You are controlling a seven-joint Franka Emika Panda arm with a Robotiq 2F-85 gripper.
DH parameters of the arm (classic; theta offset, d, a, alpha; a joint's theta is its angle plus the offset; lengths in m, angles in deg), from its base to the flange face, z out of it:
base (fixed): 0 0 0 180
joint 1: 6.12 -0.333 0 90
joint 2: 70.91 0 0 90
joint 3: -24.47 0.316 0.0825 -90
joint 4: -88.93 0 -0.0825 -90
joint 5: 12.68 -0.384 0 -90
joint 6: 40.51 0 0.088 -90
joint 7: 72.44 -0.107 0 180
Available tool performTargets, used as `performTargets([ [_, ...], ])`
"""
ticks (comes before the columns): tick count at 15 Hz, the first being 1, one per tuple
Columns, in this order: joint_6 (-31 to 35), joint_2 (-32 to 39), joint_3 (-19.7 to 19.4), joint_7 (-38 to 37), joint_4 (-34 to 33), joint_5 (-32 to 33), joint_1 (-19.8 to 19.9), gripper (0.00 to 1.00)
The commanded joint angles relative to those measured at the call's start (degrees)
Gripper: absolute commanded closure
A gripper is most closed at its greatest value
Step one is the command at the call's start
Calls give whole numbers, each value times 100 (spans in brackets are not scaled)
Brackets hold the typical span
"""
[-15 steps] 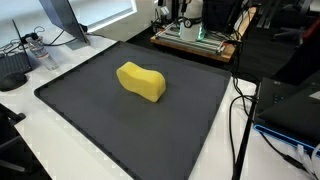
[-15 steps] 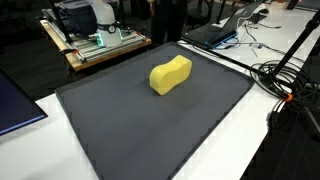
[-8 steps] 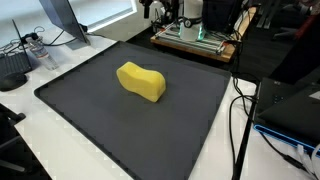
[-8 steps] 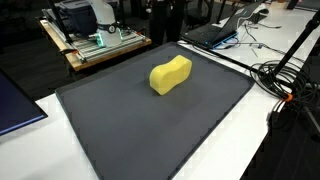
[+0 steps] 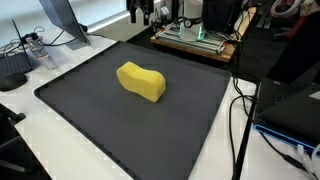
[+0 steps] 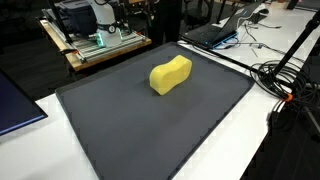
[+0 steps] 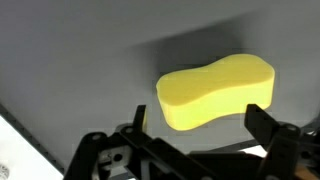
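- The sponge (image 5: 141,81) lies on the mat (image 5: 90,125), near its middle (slightly toward the far edge in both exterior views).
- A wooden bench (image 5: 195,42) stands behind the mat.
- Cables (image 5: 240,115) run beside the mat's edge.

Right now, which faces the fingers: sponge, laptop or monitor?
The yellow sponge, alone on the black mat, in wrist view between the fingers; laptop and monitor sit off-mat.

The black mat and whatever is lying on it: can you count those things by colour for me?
Yellow: 1, the sponge
Black: 1, the mat
Total: 2
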State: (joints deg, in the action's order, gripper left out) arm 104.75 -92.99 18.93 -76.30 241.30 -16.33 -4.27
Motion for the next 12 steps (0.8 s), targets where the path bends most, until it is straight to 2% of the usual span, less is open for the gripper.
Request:
performTargets([
  [1, -242, 205, -558, 794, -239, -770, -85, 0],
  [5, -799, 622, -871, 890, -680, -1345, 37, 0],
  [12, -1782, 1682, -831, 536, -1894, -1545, 370, 0],
])
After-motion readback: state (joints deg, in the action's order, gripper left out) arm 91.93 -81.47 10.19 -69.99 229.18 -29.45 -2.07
